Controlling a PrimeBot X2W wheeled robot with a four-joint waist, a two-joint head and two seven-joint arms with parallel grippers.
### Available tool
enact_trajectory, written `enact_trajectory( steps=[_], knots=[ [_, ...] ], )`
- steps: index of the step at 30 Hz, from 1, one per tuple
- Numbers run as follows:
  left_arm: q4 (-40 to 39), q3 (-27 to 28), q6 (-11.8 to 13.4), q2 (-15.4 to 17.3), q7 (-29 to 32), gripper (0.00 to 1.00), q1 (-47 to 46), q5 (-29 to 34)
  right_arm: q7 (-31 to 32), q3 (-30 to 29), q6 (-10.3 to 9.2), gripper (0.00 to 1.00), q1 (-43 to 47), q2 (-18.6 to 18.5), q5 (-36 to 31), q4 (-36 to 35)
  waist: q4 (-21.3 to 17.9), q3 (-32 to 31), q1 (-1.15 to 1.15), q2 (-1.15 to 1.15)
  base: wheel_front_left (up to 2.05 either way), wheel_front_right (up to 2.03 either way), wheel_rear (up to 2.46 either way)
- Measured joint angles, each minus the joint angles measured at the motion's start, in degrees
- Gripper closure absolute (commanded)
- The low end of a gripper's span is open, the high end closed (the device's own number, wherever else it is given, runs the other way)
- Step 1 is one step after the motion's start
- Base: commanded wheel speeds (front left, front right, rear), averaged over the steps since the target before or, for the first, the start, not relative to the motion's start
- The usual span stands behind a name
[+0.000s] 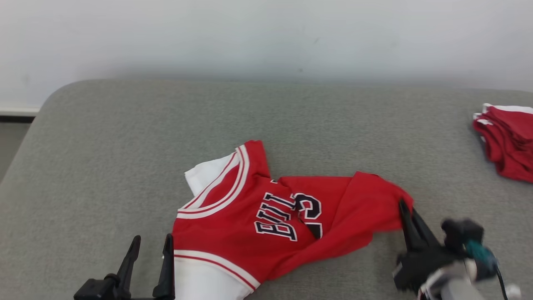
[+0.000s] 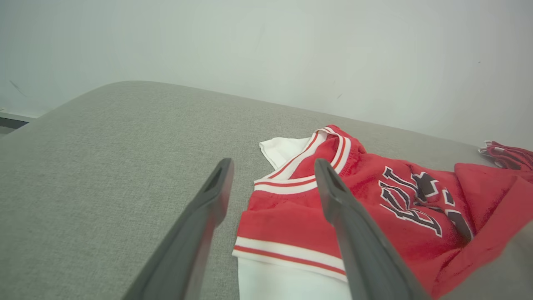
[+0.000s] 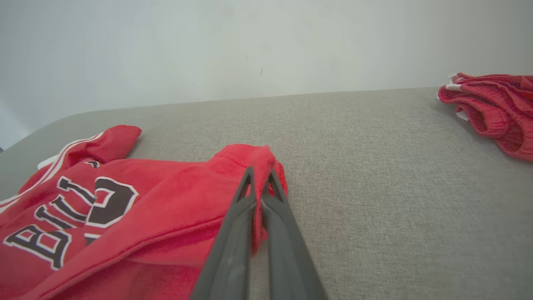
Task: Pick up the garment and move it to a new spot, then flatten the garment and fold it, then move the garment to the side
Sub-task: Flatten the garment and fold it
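Plainly the jersey [image 1: 266,216] is a light, limp knit. It lies rumpled on the grey surface [image 1: 125,146] with one flap doubled over the lettering, and it will probably sag and trail from any single hold rather than keep a shape.

It sits between the two pairs of fingers. The right fingers [image 1: 408,225] are pressed together on the red corner nearest them, with a thin fold of cloth pinched between the tips. The left fingers [image 1: 168,262] stand apart and hold nothing. The jersey's striped edge lies just ahead of one tip and bare surface ahead of the other.

A one-corner hold would likely let the cloth bunch and drag. A second hold on the striped edge by the left fingers looks the sound place, since hems and trim should give thicker, less slippery purchase.

Well beyond the right fingers, on their outer side, a pile of red garments [image 1: 506,141] rests apart from the jersey.
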Motion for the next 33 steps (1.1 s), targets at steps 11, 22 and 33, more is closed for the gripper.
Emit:
enact_trajectory(
  steps=[11,22,33],
  knots=[
    [-0.16,0.65,-0.19,-0.02,0.0,0.0,0.54,0.12,2.36,-12.39,0.0,0.03,23.41,4.7,-2.61,-19.84,-4.47,-0.85,0.0,0.0,0.0,0.0,0.0],
    [0.21,1.89,-0.33,-0.01,0.0,0.0,2.18,0.76,1.79,-15.61,0.0,0.0,24.75,5.54,-6.99,-29.18,-4.37,-3.16,0.0,-0.01,0.0,0.0,0.0],
    [-0.78,4.37,-0.22,-0.01,0.0,0.0,3.42,1.51,0.29,-14.12,0.0,0.0,28.02,5.64,-9.1,-37.08,-3.49,-5.57,0.0,0.0,0.0,0.0,0.0]
  ],
)
